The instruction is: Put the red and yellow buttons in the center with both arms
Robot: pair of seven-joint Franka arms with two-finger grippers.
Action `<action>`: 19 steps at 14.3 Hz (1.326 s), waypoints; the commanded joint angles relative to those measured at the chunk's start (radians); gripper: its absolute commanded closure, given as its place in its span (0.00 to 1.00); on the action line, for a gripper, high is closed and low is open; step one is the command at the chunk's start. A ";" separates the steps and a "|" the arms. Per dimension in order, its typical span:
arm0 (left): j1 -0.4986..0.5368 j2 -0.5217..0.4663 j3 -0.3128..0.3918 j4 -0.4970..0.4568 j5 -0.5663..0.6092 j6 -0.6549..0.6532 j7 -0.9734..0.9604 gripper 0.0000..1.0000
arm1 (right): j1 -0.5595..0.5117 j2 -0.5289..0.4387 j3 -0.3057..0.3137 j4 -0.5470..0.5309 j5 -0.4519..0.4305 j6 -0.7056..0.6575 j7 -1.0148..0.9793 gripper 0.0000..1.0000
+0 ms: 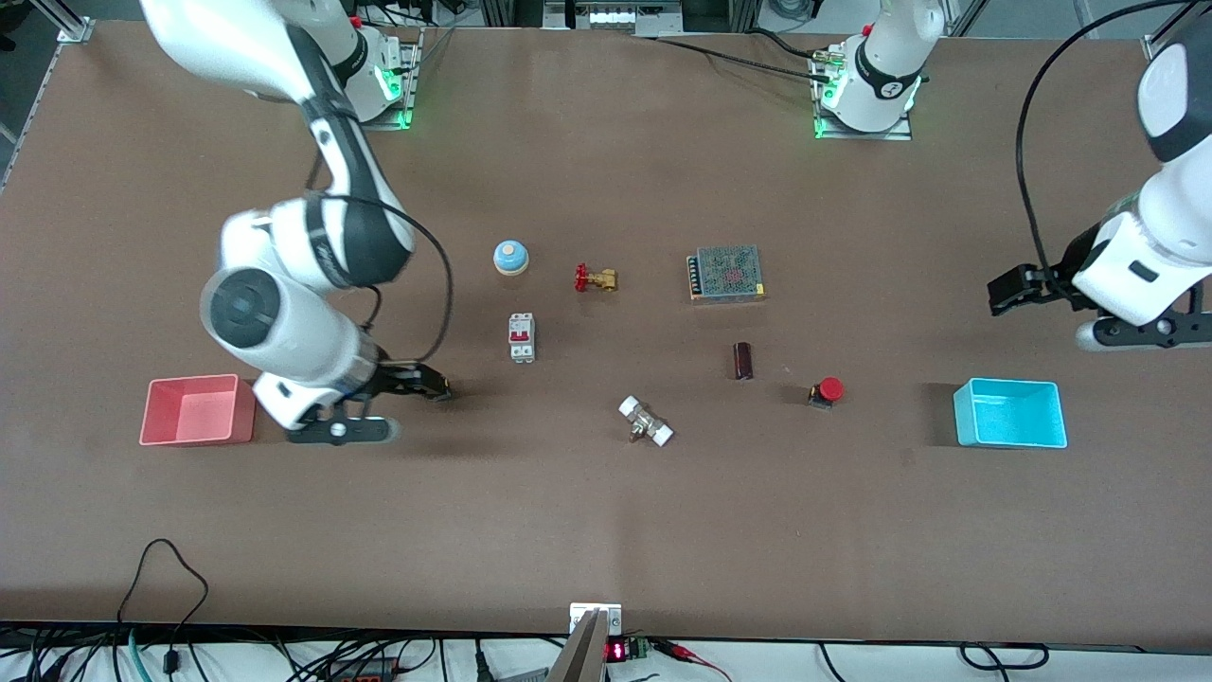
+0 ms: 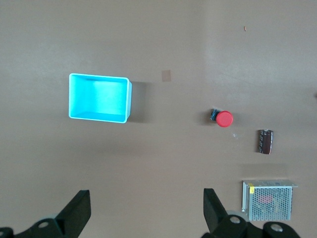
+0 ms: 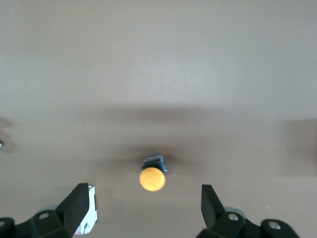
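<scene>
Red button [image 1: 828, 390] stands upright on the table between the dark cylinder [image 1: 743, 361] and the cyan bin [image 1: 1009, 412], toward the left arm's end. Left gripper [image 1: 1006, 289] hovers open above bare table, well apart from it. Yellow button [image 3: 152, 177] shows only in the right wrist view, under the right gripper [image 3: 141, 208], between its spread fingers. Each arm has its own button nearer. We read no legible labels anywhere.

Pink bin [image 1: 197, 410], cyan bin [image 1: 1009, 413], blue bell [image 1: 510, 257], brass valve [image 1: 596, 278], breaker [image 1: 522, 337], mesh power supply [image 1: 726, 274]
</scene>
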 commanded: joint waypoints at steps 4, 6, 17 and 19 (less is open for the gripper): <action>0.014 -0.028 0.001 0.034 -0.014 -0.042 0.049 0.00 | -0.007 -0.191 -0.083 -0.028 -0.003 -0.176 -0.018 0.00; 0.051 -0.048 -0.017 0.031 -0.017 -0.052 0.056 0.00 | -0.007 -0.202 -0.103 -0.028 -0.003 -0.193 -0.019 0.00; -0.095 -0.102 0.140 0.017 -0.050 -0.066 0.092 0.00 | -0.381 -0.323 0.083 -0.037 -0.081 -0.331 -0.168 0.00; -0.095 -0.103 0.140 0.017 -0.052 -0.066 0.092 0.00 | -0.415 -0.340 0.107 -0.041 -0.115 -0.378 -0.182 0.00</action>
